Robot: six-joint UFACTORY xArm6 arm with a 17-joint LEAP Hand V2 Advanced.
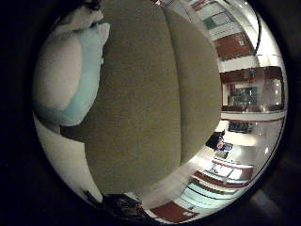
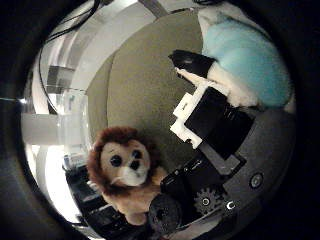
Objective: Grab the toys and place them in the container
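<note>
Lion toy (image 2: pixel 127 175): tan body, reddish-brown mane, white muzzle. Plush toy (image 2: pixel 247 62): light blue and white. Cushion (image 1: pixel 141 103): olive-green. Hand (image 2: pixel 210 125): black and white.

The hand (image 2: pixel 210 130) is reaching out from the palm, its white and black fingers (image 2: pixel 192 62) bending and pressing into something soft, a geared part showing near the palm
</note>
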